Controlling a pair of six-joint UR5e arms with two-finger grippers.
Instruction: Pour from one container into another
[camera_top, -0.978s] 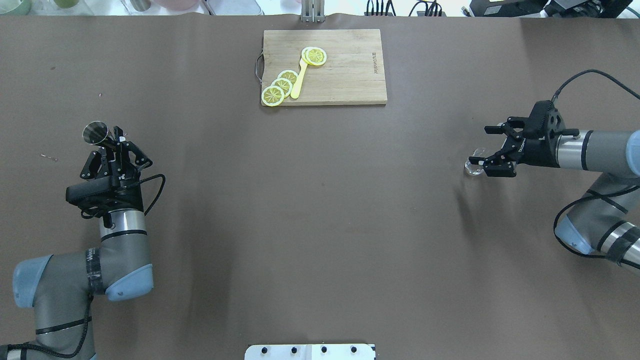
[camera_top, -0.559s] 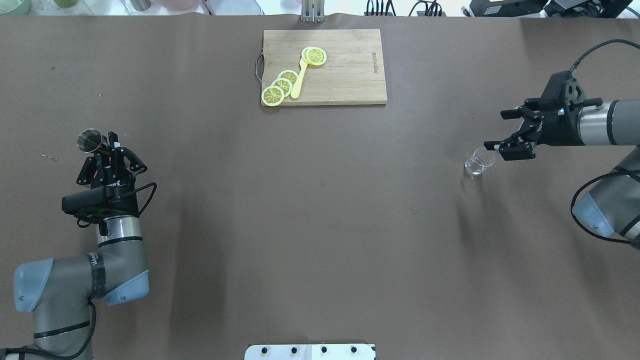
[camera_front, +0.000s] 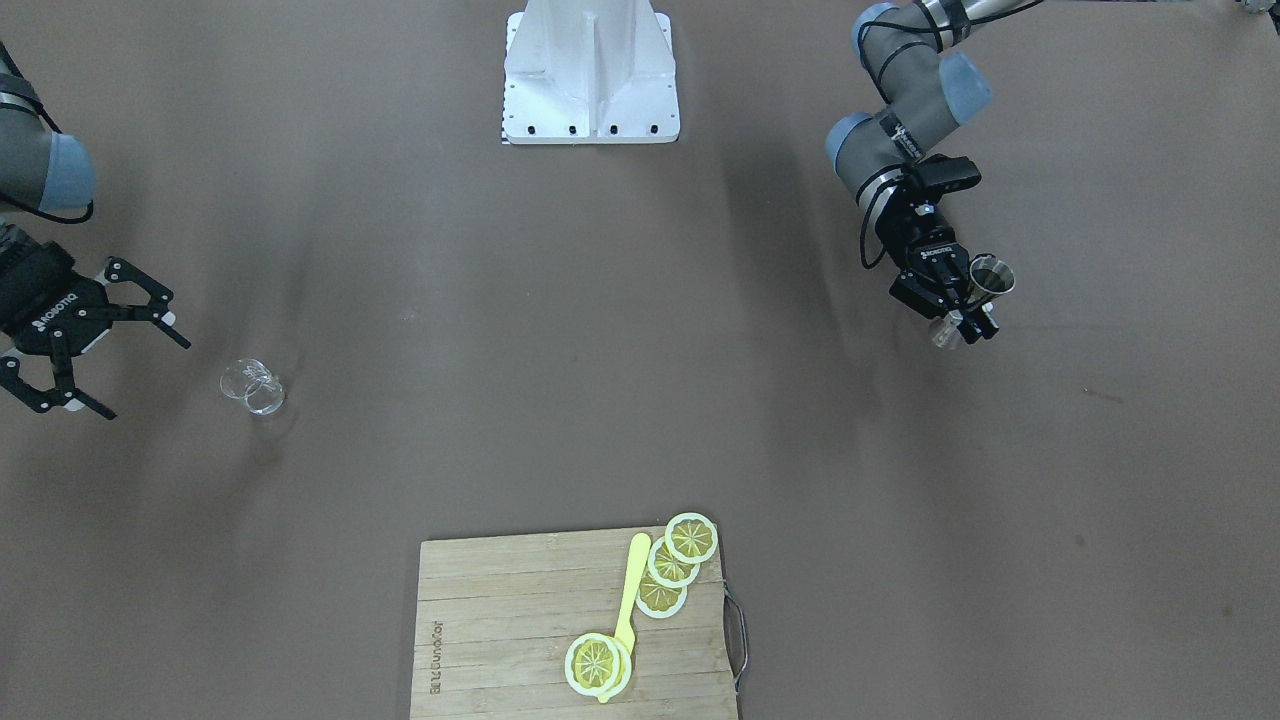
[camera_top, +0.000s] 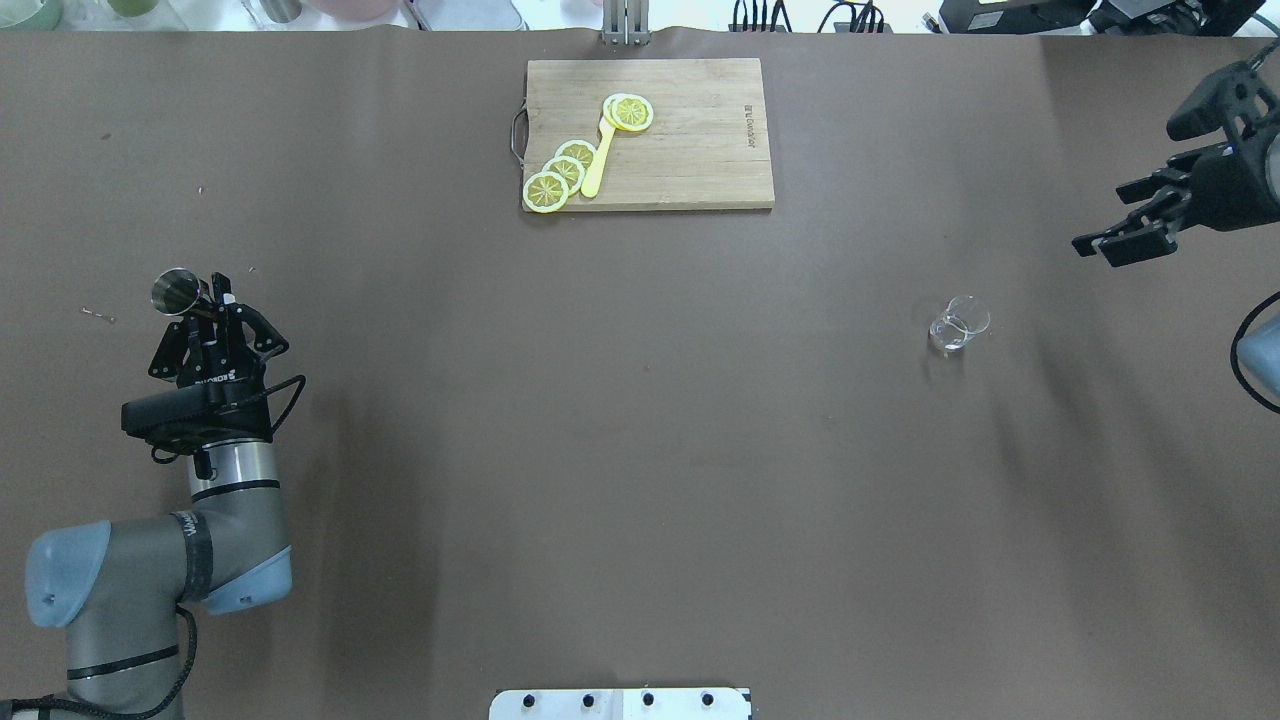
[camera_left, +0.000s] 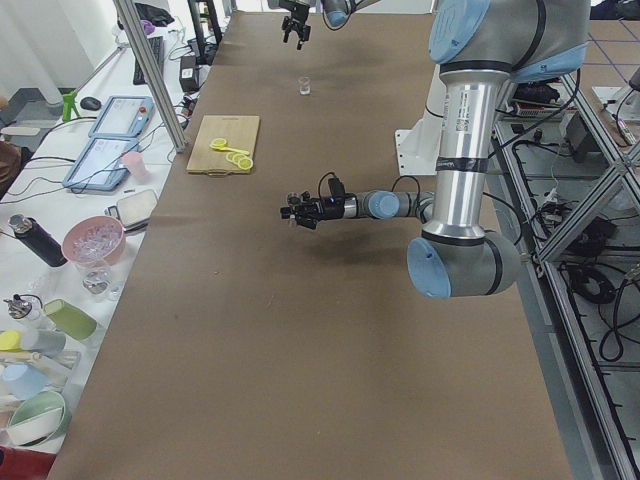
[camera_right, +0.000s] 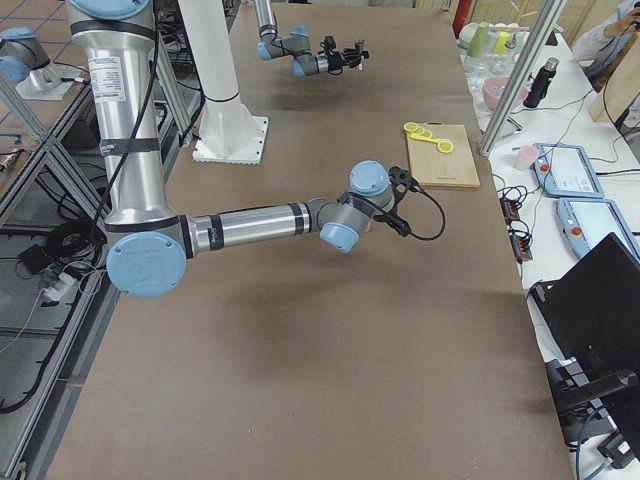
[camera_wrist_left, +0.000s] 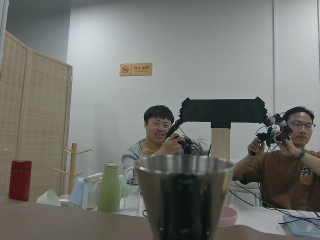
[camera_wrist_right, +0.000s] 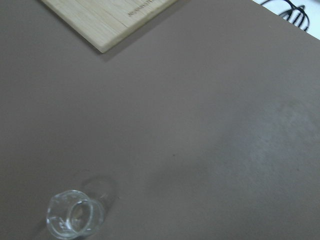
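A steel jigger (camera_top: 176, 289) hangs above the table's left side with my left gripper (camera_top: 213, 297) shut on its waist. The front view shows the jigger (camera_front: 989, 275) held beside the left gripper (camera_front: 968, 318). It fills the bottom of the left wrist view as an upright metal cup (camera_wrist_left: 184, 195). A small clear glass (camera_top: 958, 322) stands alone on the brown table at the right. My right gripper (camera_top: 1120, 236) hovers open and empty, well apart from the glass and toward the right edge. The right wrist view has the glass (camera_wrist_right: 75, 220) at its lower left.
A wooden cutting board (camera_top: 700, 150) with lemon slices (camera_top: 560, 172) and a yellow spoon (camera_top: 598, 160) lies at the far centre. The robot's white base plate (camera_top: 620, 703) is at the near edge. Two operators (camera_wrist_left: 160, 135) and several cups show beyond the table in the left wrist view.
My right gripper has drawn back up and to the right, away from the glass, which stays on the table. The left gripper has drifted slightly left with the jigger.
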